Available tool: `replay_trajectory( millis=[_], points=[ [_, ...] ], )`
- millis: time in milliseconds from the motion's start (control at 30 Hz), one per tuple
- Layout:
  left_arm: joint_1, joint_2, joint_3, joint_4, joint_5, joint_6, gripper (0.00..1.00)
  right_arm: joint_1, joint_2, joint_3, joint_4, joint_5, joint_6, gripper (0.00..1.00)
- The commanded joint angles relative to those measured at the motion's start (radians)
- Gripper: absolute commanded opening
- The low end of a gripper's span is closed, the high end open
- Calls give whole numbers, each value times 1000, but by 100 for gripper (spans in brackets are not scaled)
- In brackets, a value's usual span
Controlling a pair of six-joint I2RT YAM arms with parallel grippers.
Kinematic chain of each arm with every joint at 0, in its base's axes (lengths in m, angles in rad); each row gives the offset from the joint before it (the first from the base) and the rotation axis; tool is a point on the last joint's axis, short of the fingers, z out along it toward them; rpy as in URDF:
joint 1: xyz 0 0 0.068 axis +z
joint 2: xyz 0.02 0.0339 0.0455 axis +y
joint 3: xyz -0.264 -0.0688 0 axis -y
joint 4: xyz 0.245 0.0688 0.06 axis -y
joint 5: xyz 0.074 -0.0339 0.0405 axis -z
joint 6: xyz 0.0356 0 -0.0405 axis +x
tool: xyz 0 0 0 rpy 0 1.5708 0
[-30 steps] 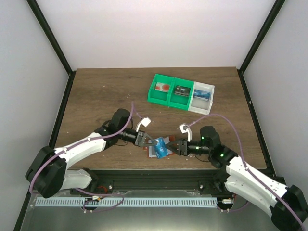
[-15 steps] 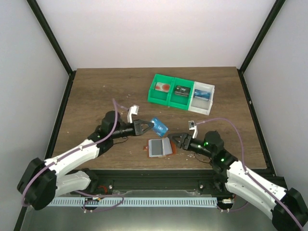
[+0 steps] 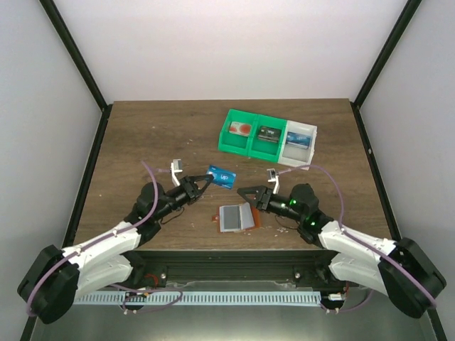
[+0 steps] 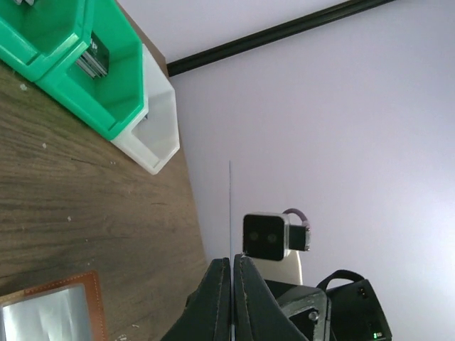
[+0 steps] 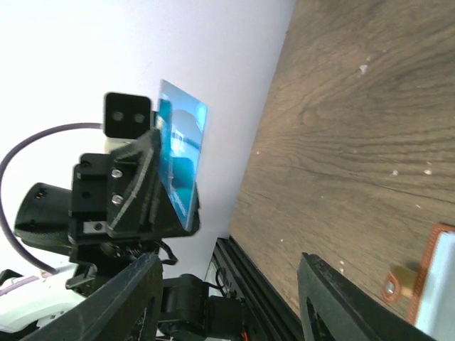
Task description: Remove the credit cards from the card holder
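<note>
Since half a second ago my left gripper point(image 3: 207, 178) has drawn back toward the left with the blue credit card point(image 3: 222, 177), and my right gripper point(image 3: 245, 192) has slid leftward past the far edge of the card holder point(image 3: 237, 218), which has not shifted. My left fingers point(image 4: 219, 295) are clamped on the card's left edge; from my left wrist it shows only as a thin upright line. The card is in the air, well clear of the holder. My right fingers point(image 5: 117, 298) are spread wide with nothing between them. The holder lies open on the table point(image 3: 142, 135) with its pale inside up; whether another card is in its pockets I cannot tell. The green and white bins point(image 3: 266, 138) stand farther back.
</note>
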Motion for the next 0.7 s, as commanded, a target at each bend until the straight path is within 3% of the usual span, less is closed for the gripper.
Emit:
replay_trajectory(
  millis=[0, 267, 400, 667],
  points=[
    [0, 20, -29, 149, -4, -101, 0, 30, 57, 95, 97, -5, -25, 52],
    [-1, 68, -19, 237, 33, -135, 0, 62, 164, 164, 133, -5, -20, 47],
    [-2, 74, -24, 247, 34, -136, 0, 75, 189, 179, 153, -2, -17, 32],
    [-1, 51, -42, 240, 24, -124, 0, 80, 179, 137, 186, 35, 22, 18]
  ],
)
